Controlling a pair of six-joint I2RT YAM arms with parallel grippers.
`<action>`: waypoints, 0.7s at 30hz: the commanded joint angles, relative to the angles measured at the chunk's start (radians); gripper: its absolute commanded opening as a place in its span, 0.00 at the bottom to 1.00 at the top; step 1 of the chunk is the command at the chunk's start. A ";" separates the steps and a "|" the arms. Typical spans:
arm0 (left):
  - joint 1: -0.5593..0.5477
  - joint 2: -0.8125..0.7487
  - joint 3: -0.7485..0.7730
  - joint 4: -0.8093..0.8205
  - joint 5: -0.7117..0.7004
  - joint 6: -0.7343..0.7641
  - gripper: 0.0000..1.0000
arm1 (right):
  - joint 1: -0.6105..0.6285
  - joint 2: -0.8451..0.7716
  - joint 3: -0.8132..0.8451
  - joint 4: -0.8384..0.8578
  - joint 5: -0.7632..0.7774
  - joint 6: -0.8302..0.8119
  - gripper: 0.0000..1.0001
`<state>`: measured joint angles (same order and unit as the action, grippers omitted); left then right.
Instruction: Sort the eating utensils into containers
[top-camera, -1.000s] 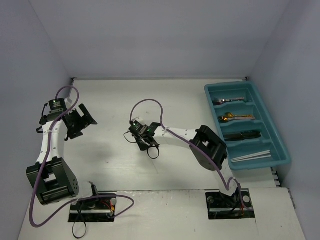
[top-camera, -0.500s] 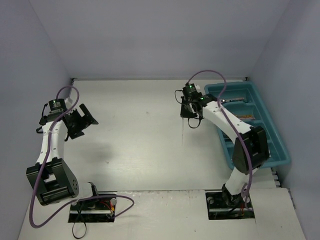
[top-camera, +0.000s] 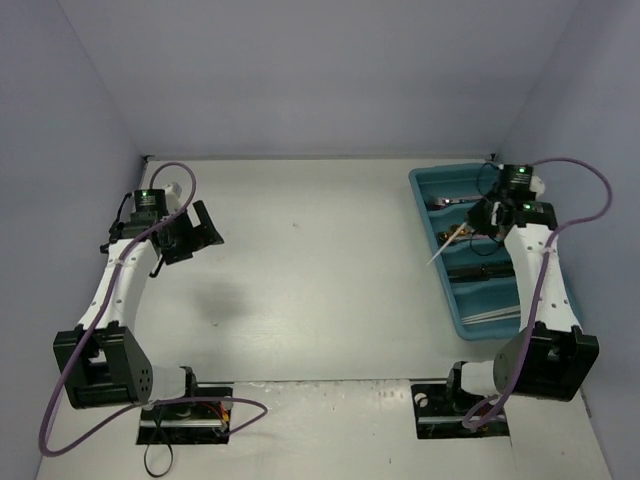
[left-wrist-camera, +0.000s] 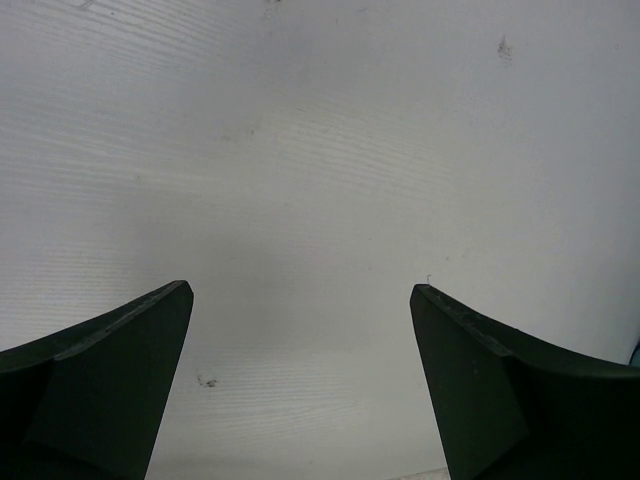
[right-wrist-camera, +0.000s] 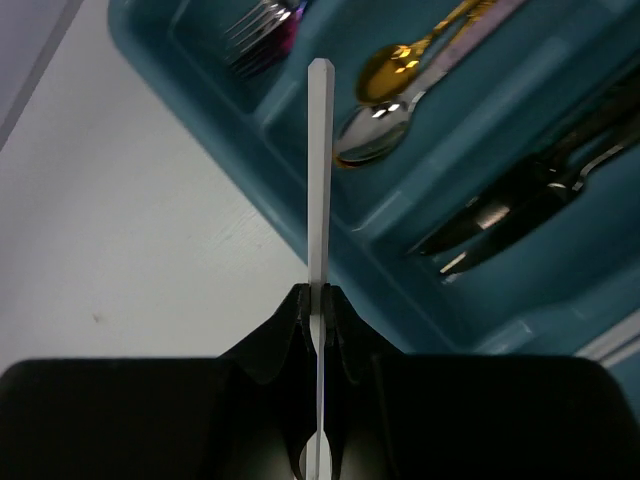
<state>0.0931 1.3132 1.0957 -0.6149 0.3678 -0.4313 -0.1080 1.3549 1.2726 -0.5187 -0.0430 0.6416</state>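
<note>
Our right arm stands folded high at the desk's (top-camera: 320, 260) right edge, its forearm reaching toward the far side over the teal tray (top-camera: 460, 171). The right gripper (top-camera: 478, 222) hangs above the tray's middle compartments with its jaws pinched tight on one thin white stick (top-camera: 448, 246). From the top view, the stick slants out of the fingers toward the tray's left rim. From the wrist, we see it lie across that rim, with the forks (right-wrist-camera: 260, 35), a gold spoon (right-wrist-camera: 395, 65) and the dark knives (right-wrist-camera: 520, 200) below in their own compartments. More white sticks (top-camera: 500, 313) lie in the nearest compartment.

Our left arm leans up the desk's left side. The left gripper (top-camera: 200, 228) has its fingers spread wide around nothing, and only bare desk shows between them.

The tray sits along the right edge, close to the right wall. From its left rim across to the left arm the desk lies open.

A second ago the right arm was stretched low toward the desk's middle. Half a second ago it was beside the tray's far-left corner, with the stick hanging down. Now it has swung over the tray. The left gripper has shifted a little rightward, its fingers as wide as before.
</note>
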 joint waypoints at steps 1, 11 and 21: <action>-0.024 0.022 0.071 0.058 -0.019 -0.005 0.90 | -0.149 -0.083 -0.013 -0.077 -0.045 0.013 0.00; -0.044 0.033 0.089 0.064 -0.018 -0.006 0.90 | -0.411 -0.132 -0.107 -0.212 -0.112 -0.016 0.00; -0.042 0.021 0.080 0.064 0.040 0.011 0.90 | -0.585 -0.142 -0.155 -0.263 -0.035 -0.024 0.00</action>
<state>0.0525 1.3632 1.1297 -0.5926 0.3619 -0.4314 -0.6479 1.2471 1.1208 -0.7517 -0.1191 0.6264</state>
